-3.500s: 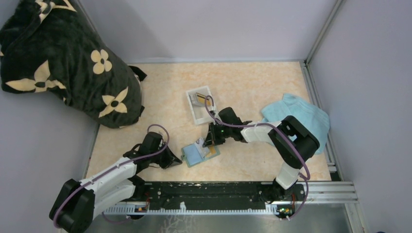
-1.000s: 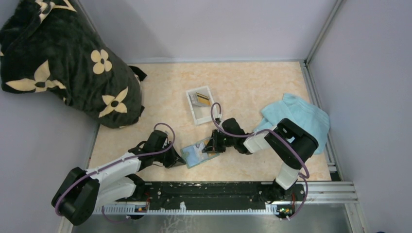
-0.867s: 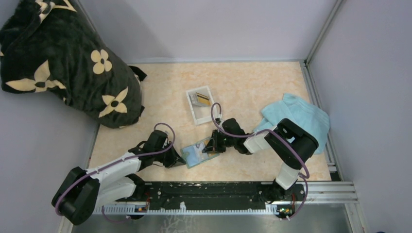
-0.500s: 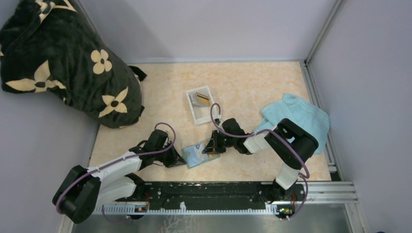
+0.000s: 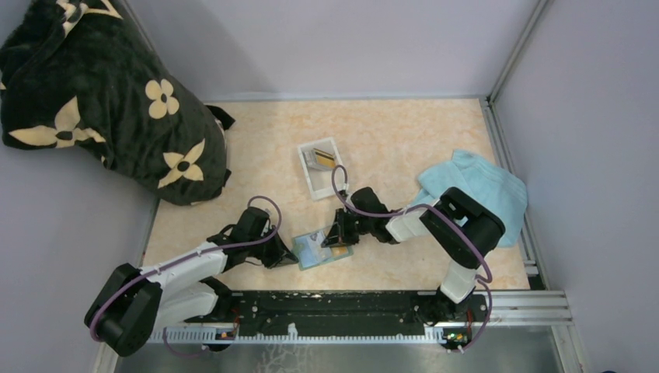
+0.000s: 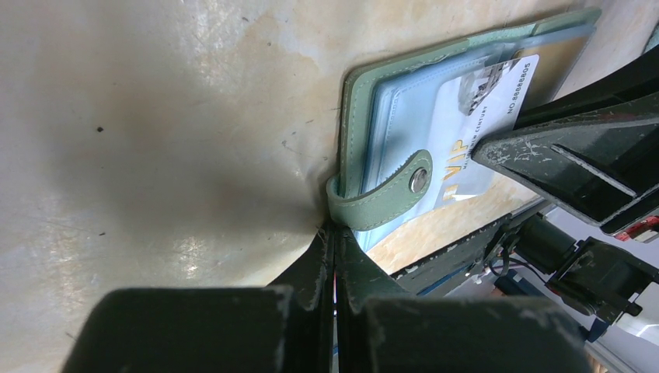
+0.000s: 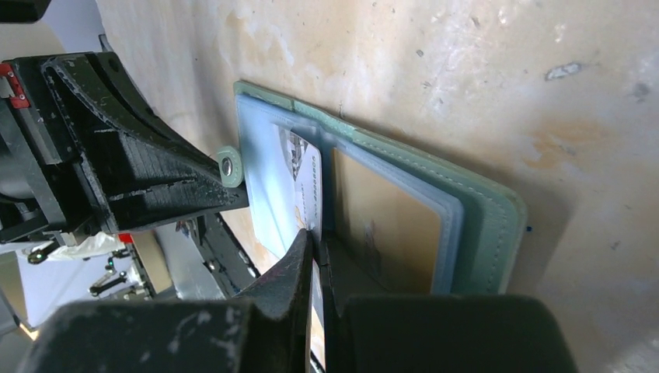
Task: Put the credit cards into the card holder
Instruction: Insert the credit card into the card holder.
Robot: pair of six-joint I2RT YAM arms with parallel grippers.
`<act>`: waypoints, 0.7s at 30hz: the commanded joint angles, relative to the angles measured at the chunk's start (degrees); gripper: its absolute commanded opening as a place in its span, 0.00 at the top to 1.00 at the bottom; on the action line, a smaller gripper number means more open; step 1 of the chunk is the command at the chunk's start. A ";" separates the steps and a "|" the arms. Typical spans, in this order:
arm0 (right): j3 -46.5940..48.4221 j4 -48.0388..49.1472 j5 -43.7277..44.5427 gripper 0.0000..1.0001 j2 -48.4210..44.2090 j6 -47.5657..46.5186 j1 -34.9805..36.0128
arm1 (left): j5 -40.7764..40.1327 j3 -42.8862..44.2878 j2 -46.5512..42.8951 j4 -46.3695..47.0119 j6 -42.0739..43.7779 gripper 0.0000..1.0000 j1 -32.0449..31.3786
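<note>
The right gripper (image 7: 312, 239) is clamped on the near edge of a thin whitish credit card (image 7: 305, 186) printed VIP. The card sits partly inside a pale blue pocket of the open grey-green folding card holder (image 7: 491, 233). The left gripper (image 6: 334, 233), jaws pressed together, touches the holder's snap strap (image 6: 379, 205). Farther back on the beige marbled table (image 5: 404, 132), a white plastic tray (image 5: 317, 191) holds more cards (image 5: 322, 159).

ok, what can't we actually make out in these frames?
- Right wrist: how deep the white card sits in the card holder; the right fingers cover its near end.
- Left wrist: the card holder's far side, hidden behind the right fingers.
- Top: cards in the tray, too small to count.
</note>
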 commanded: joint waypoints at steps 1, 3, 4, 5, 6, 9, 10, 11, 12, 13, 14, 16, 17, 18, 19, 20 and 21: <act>2.01 -8.32 2.15 0.93 1.43 -3.90 2.33 | -4.26 -0.87 1.46 -1.19 0.72 1.00 -0.34; 3.04 -10.18 2.85 0.83 1.27 -4.75 2.78 | -4.18 -0.72 1.63 -0.96 0.61 1.00 -0.47; 3.62 -11.42 3.38 0.79 1.23 -5.26 2.94 | -4.23 -0.62 1.77 -0.86 0.61 1.00 -0.56; 4.31 -12.97 4.03 0.75 1.12 -5.94 3.19 | -4.25 -0.47 1.89 -0.83 0.71 1.00 -0.60; 5.02 -14.93 4.90 0.71 1.10 -6.81 3.59 | -4.30 -0.39 2.04 -0.77 0.74 1.00 -0.68; 7.11 -20.16 8.30 0.60 0.76 -9.22 4.17 | -4.25 -0.17 2.09 -0.52 0.84 1.00 -0.78; 7.59 -21.34 9.07 0.57 0.57 -9.70 4.16 | -4.25 -0.17 2.10 -0.45 0.85 1.00 -0.85; 8.02 -22.53 9.82 0.56 0.28 -10.12 4.22 | -4.21 -0.17 2.10 -0.32 0.93 1.00 -0.79; 8.54 -24.18 10.71 0.55 0.14 -10.62 4.31 | -4.19 -0.27 2.00 -0.19 0.88 1.00 -0.83; 9.22 -25.61 11.72 0.55 0.02 -11.19 4.37 | -4.18 -0.37 1.96 -0.08 0.88 1.00 -0.79; 9.87 -27.43 12.90 0.54 -0.18 -11.96 4.60 | -4.14 -0.37 1.88 0.08 0.94 1.00 -0.79; 11.36 -30.88 15.55 0.54 -0.45 -13.45 5.10 | -4.11 -0.58 1.56 0.40 0.84 1.00 -0.81; 12.14 -32.50 16.83 0.54 -0.49 -14.23 5.32 | -4.08 -0.67 1.37 0.58 0.83 1.00 -0.83; 13.08 -34.05 18.11 0.54 -0.55 -14.91 5.62 | -4.12 -0.90 1.17 0.84 0.81 1.00 -0.83; 13.65 -35.61 19.39 0.54 -0.68 -15.51 5.93 | -4.08 -0.99 0.95 0.91 0.80 1.00 -0.80; 14.43 -36.94 20.65 0.54 -0.76 -16.04 6.18 | -4.00 -1.11 0.76 1.05 0.81 1.00 -0.79; 15.01 -38.43 21.83 0.54 -0.74 -16.56 6.40 | -3.99 -1.20 0.59 1.16 0.85 1.00 -0.78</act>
